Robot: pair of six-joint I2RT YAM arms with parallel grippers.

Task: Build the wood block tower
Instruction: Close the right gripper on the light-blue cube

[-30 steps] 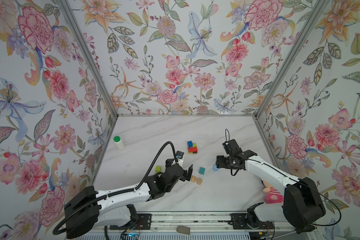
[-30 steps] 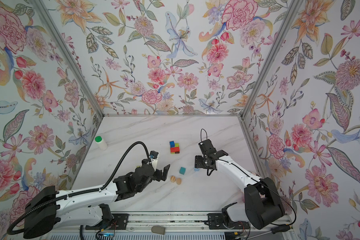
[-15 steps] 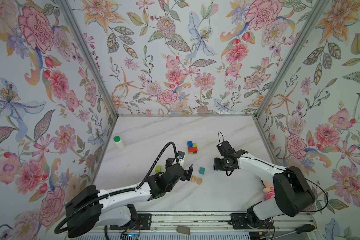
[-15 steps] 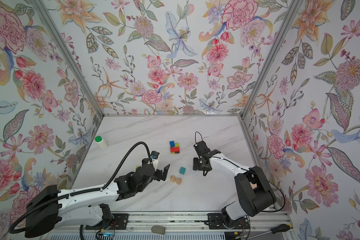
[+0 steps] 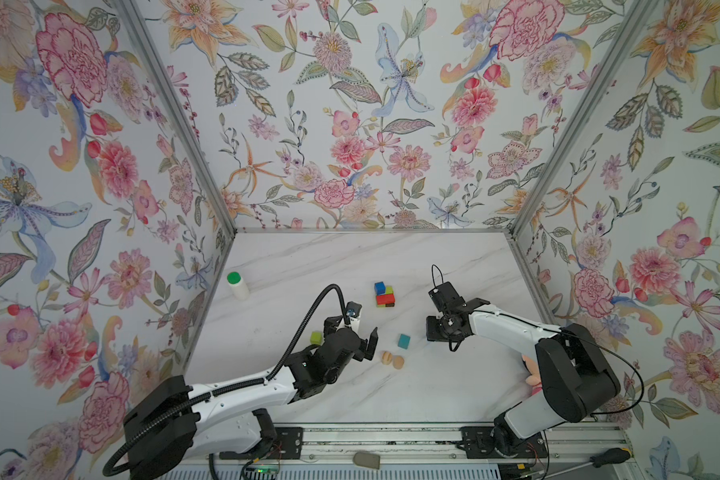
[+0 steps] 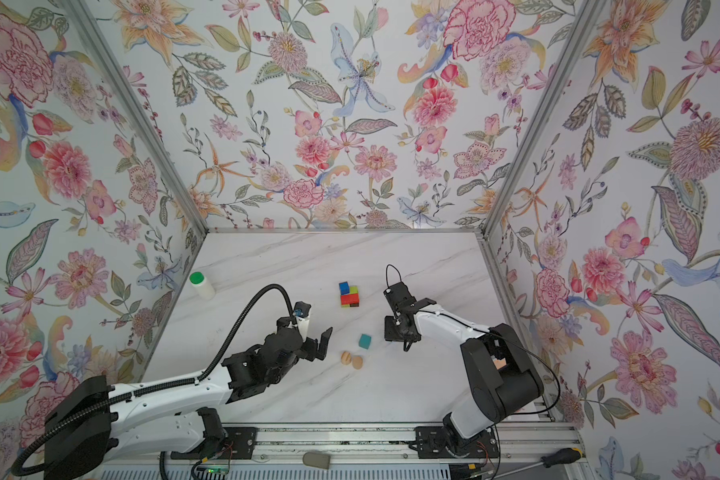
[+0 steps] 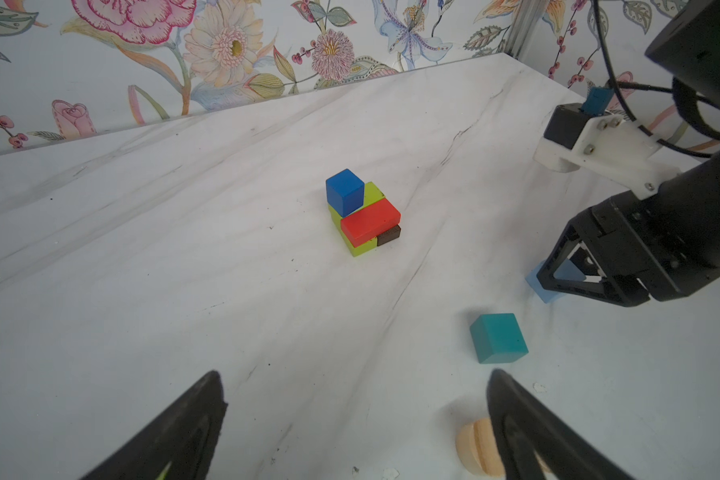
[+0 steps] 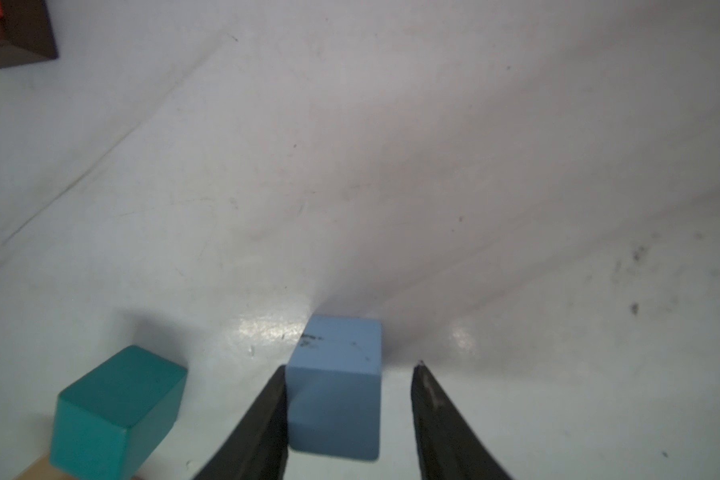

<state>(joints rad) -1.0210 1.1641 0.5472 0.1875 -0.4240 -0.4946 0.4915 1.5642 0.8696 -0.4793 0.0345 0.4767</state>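
- Your left gripper [image 7: 355,374] stood wide open, empty.
- Your right gripper [image 8: 350,365] straddled the small pale-blue wooden cube [image 8: 334,399], touching one side, not clamped.

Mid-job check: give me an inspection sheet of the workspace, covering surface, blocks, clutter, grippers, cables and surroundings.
Surface: white marble table, faint scuffs, nothing spilled.
Job's things: stack of blue, green, red and brown blocks; loose teal cube, two tan pieces, green cube, light blue cube.
Clutter: bottle at far left; pink doll at right, partly hidden; screwdriver at front right.
Grippers: left gripper open, empty, near tan pieces; right gripper open, straddling light blue cube, one finger touching it, a gap at the other.
Cables: black hose arches to left gripper; thin wire loops above right gripper; both clear of blocks.
Surroundings: floral walls on three sides.
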